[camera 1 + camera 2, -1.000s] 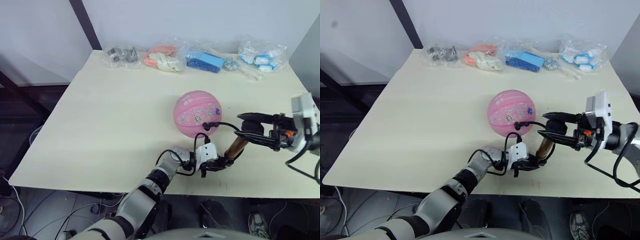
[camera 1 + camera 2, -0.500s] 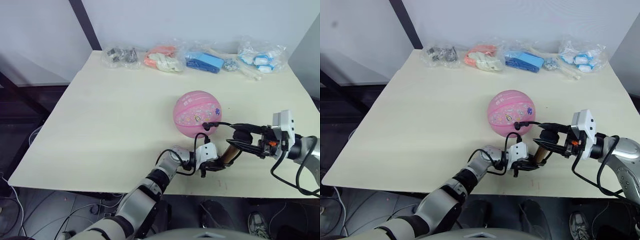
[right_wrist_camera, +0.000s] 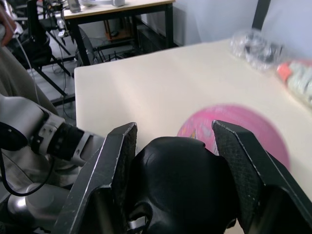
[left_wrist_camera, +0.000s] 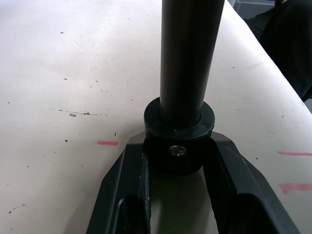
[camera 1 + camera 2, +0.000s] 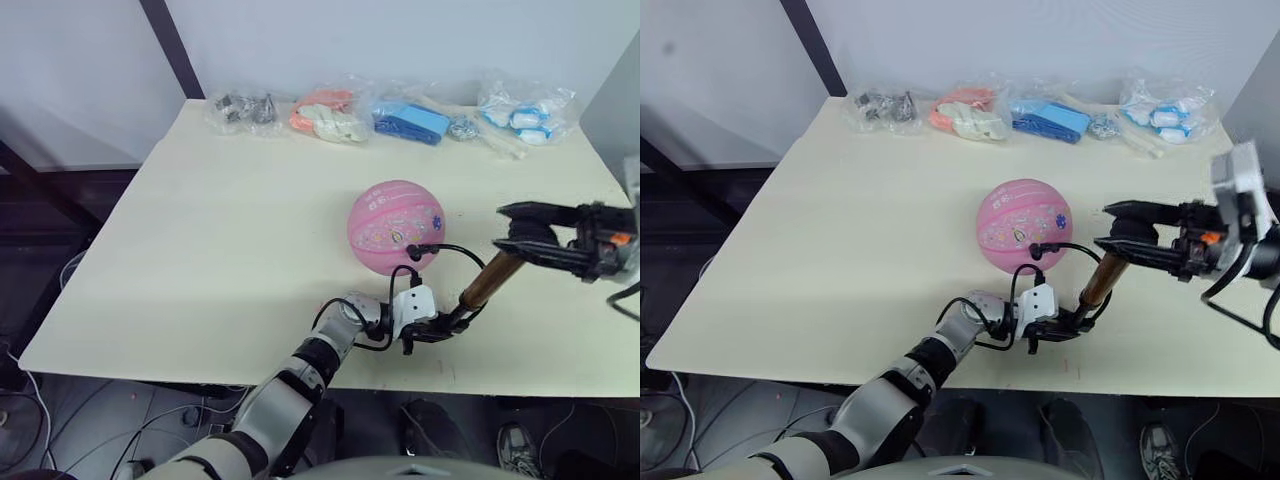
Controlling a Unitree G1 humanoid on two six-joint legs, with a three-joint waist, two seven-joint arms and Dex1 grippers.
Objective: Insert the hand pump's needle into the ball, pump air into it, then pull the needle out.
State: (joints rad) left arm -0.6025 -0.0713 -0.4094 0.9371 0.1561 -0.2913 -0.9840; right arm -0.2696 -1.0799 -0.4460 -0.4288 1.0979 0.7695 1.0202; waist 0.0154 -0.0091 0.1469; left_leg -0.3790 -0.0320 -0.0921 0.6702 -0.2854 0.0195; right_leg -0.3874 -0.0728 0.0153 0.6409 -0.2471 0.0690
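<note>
The ball (image 5: 396,226) rests on the worktop (image 5: 220,230), right of centre and nearer the front edge than the back. The pump (image 5: 482,287) stands tilted near the front edge, just right of the ball and apart from it, its bronze barrel leaning up toward the right edge. Its black hose (image 5: 448,250) arcs from the lower part of the pump to a small black fitting (image 5: 412,251) that touches the ball's front-right side; the needle itself is too small to tell.

The left end effector (image 5: 432,330) lies low on the worktop at the front edge, its two fingers (image 4: 233,170) closed on either side of the pump's black base cap (image 4: 178,130), which sits on the worktop between them. The right end effector (image 5: 522,228) reaches in from the right edge above the worktop; its fingers (image 3: 246,170) are clamped around the black handle (image 3: 180,192) at the top of the pump.

Along the back edge lie four clear bags: one with dark metal parts (image 5: 245,108), one with orange and white items (image 5: 325,118), one with blue items (image 5: 412,122) and one with blue-and-white items (image 5: 522,112) near the back right corner.
</note>
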